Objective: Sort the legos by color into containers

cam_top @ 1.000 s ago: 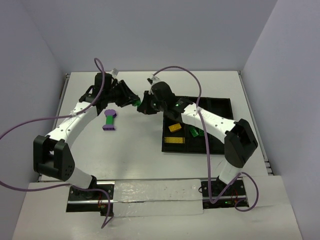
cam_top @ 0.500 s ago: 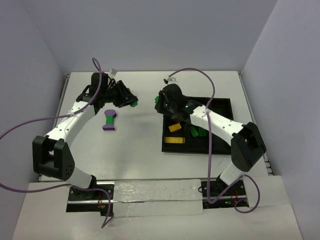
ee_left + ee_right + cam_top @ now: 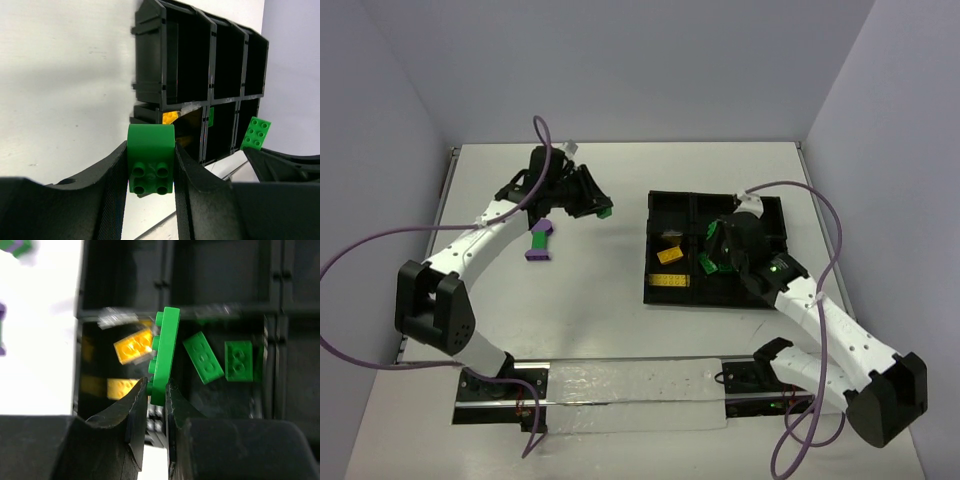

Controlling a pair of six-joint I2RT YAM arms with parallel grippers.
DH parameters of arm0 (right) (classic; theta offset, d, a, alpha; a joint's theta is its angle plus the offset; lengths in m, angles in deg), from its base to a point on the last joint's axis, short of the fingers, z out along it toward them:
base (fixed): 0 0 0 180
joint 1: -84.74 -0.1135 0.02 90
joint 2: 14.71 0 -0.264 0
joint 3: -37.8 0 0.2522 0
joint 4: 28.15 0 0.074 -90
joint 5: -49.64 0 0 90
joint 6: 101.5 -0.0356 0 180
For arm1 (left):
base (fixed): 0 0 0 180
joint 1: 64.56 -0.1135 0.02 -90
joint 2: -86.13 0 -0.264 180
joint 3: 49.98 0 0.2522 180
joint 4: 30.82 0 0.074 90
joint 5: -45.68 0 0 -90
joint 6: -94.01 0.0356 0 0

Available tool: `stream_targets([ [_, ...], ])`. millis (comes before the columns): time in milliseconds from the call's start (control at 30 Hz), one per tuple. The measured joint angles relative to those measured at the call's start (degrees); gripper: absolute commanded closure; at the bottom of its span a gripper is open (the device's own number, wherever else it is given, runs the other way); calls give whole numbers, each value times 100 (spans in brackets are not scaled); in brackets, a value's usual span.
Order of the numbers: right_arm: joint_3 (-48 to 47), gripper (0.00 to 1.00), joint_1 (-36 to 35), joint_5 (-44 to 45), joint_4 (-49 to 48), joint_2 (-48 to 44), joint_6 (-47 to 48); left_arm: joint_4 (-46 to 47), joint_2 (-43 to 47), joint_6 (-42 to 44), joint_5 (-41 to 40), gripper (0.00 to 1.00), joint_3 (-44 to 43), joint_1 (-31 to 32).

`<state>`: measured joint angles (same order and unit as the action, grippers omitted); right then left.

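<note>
My left gripper [image 3: 596,208] hangs above the table left of the tray, shut on a chunky green lego [image 3: 150,157] with its studs facing the camera. Over the black tray's containers [image 3: 760,215], my right gripper [image 3: 717,250] is shut on a thin green plate [image 3: 165,354] held edge-on. It hangs at the wall between a compartment with two yellow legos [image 3: 132,346] and one with two green legos [image 3: 202,357]. A purple-and-green cluster [image 3: 540,240] lies on the table below the left gripper.
The tray's back row of compartments [image 3: 185,55] looks dark with nothing showing inside. White walls close the table on three sides. Purple cables loop from both arms over the table.
The two grippers, close together at mid-table before, have separated. The right arm swung back over the tray with the green plate. The left gripper shifted slightly right with its green lego.
</note>
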<state>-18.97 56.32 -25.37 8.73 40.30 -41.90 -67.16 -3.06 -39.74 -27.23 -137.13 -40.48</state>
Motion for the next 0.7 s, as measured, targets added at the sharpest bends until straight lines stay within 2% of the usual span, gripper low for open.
stream_targets([
  [67, 193, 97, 8, 2, 94, -133, -91, -13, -77, -4, -90, 100, -82, 166],
  [133, 324, 85, 8, 2, 217, -82, -169, -23, -145, -5, -155, 100, -167, 300],
  [233, 397, 48, 8, -4, 336, 205, -229, -29, -249, 3, -173, 100, -294, 421],
  [267, 408, 40, 8, 1, 365, 288, -240, -46, -285, 33, -161, 100, -334, 435],
  [400, 409, 31, 33, 70, 404, 450, -268, -79, -414, 366, 162, 100, -466, 429],
  [467, 382, 30, 38, 81, 434, 462, -245, -73, -437, 565, 468, 100, -476, 425],
  [700, -114, 30, 45, 254, 610, 350, -102, 405, -441, 1154, 2949, 100, -403, 424],
])
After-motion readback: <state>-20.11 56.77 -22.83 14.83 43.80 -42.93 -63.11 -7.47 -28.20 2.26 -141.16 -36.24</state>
